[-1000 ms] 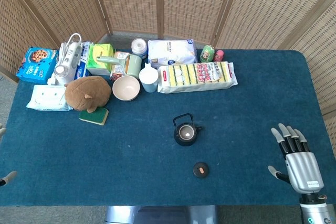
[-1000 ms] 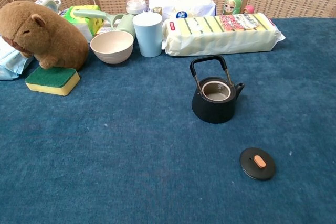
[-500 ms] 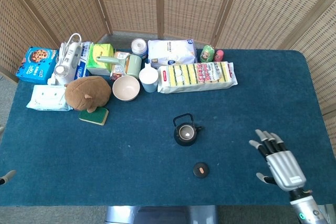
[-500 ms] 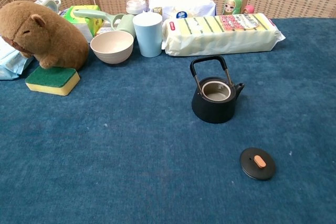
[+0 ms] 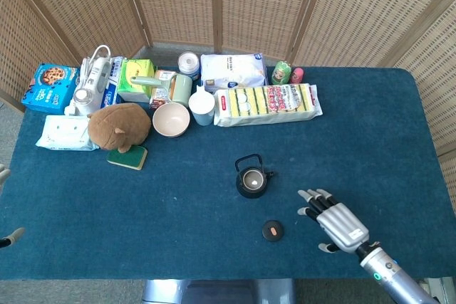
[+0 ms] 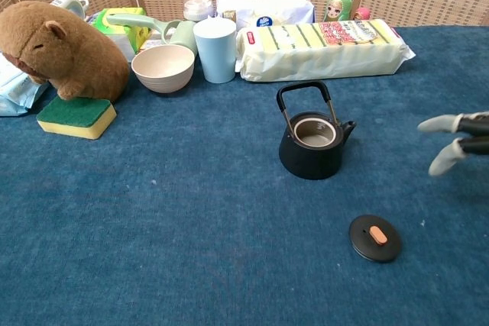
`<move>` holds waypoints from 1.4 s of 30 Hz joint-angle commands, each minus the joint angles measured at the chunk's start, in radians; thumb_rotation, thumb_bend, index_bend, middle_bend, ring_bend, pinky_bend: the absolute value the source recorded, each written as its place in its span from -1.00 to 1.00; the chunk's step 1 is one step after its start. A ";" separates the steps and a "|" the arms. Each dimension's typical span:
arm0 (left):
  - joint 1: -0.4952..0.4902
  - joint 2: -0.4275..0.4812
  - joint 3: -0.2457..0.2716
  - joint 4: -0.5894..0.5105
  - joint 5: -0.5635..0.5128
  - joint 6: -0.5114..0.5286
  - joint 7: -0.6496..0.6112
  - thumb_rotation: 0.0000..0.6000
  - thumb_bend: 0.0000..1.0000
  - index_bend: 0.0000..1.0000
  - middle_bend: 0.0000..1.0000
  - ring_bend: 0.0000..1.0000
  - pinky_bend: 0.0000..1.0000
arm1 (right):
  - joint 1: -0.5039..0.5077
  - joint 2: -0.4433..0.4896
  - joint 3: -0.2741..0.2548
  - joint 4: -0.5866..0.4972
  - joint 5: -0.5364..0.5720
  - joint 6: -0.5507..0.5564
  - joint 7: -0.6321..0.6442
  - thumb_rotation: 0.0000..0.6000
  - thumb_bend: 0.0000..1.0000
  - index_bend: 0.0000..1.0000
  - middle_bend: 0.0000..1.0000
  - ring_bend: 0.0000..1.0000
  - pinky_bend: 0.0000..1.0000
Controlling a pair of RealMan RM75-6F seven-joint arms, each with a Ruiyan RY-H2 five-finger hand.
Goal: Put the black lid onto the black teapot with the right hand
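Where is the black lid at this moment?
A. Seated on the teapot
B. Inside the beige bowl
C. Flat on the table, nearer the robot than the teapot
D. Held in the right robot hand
C: the lid lies flat on the blue table apart from the open teapot, and the right robot hand hovers beside it with spread fingers, holding nothing.
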 commanded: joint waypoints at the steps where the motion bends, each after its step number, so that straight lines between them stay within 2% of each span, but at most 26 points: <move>1: 0.001 0.002 -0.001 0.002 -0.001 0.002 -0.007 1.00 -0.83 -1.00 -1.00 -1.00 -1.00 | 0.025 -0.034 -0.007 0.007 0.003 -0.040 -0.012 1.00 -0.91 -0.49 -1.00 -1.00 -1.00; 10: 0.003 0.008 -0.002 0.007 -0.001 0.005 -0.029 1.00 -0.83 -1.00 -1.00 -1.00 -1.00 | 0.068 -0.122 -0.002 0.045 0.011 -0.094 -0.075 1.00 -0.91 -0.43 -1.00 -1.00 -1.00; 15: 0.001 0.008 -0.002 0.007 -0.002 -0.001 -0.029 1.00 -0.83 -1.00 -1.00 -1.00 -1.00 | 0.088 -0.154 -0.007 0.084 -0.017 -0.073 -0.079 1.00 -0.90 -0.41 -1.00 -1.00 -1.00; 31: -0.002 0.009 -0.005 0.005 -0.008 -0.006 -0.029 1.00 -0.83 -1.00 -1.00 -1.00 -1.00 | 0.127 -0.180 -0.006 0.092 0.039 -0.103 -0.110 1.00 -0.90 -0.40 -1.00 -1.00 -1.00; 42: 0.002 0.011 -0.005 0.008 -0.004 0.000 -0.039 1.00 -0.83 -1.00 -1.00 -1.00 -1.00 | 0.140 -0.173 0.011 0.014 0.187 -0.178 -0.238 1.00 -0.91 -0.40 -1.00 -1.00 -1.00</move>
